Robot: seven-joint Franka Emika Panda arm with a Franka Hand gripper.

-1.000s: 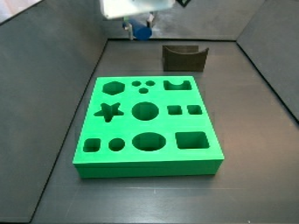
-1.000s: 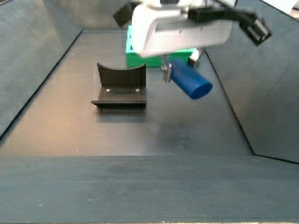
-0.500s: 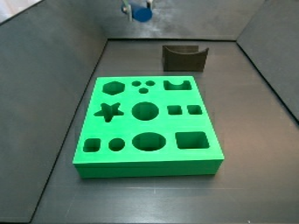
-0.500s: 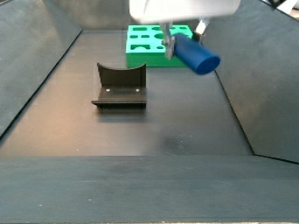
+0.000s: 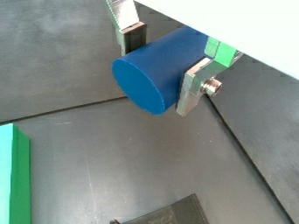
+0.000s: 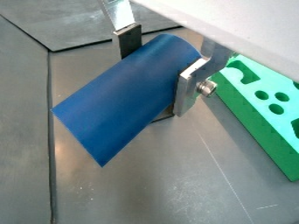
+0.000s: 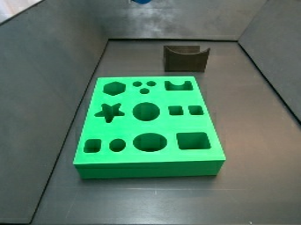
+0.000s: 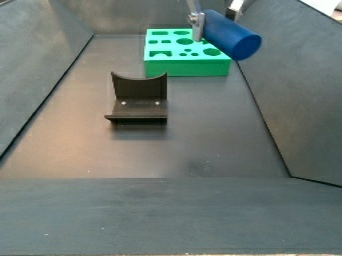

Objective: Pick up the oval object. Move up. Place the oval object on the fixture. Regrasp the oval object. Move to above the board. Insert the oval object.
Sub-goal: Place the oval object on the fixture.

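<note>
My gripper (image 5: pixel 163 59) is shut on the oval object (image 5: pixel 156 76), a blue peg lying crosswise between the silver fingers (image 5: pixel 193 85). Both wrist views show this grip (image 6: pixel 159 63), with the peg (image 6: pixel 121 101) sticking out past the pads. In a side view the gripper (image 8: pixel 214 24) holds the peg (image 8: pixel 231 38) high in the air, above the floor to the right of the fixture (image 8: pixel 136 98) and in front of the green board (image 8: pixel 183 52). In a side view only a sliver of the peg (image 7: pixel 141 2) shows at the top edge, beyond the board (image 7: pixel 147 123) and fixture (image 7: pixel 185 57).
Dark walls enclose the grey floor (image 8: pixel 174 150) on the sides. The board's edge shows in both wrist views (image 5: pixel 10 175) (image 6: pixel 264 105), far below the gripper. The fixture's top shows at the edge of a wrist view (image 5: pixel 163 214).
The gripper has risen steadily with the blue peg held in it, almost leaving the top of a side view. The board and fixture have not moved.
</note>
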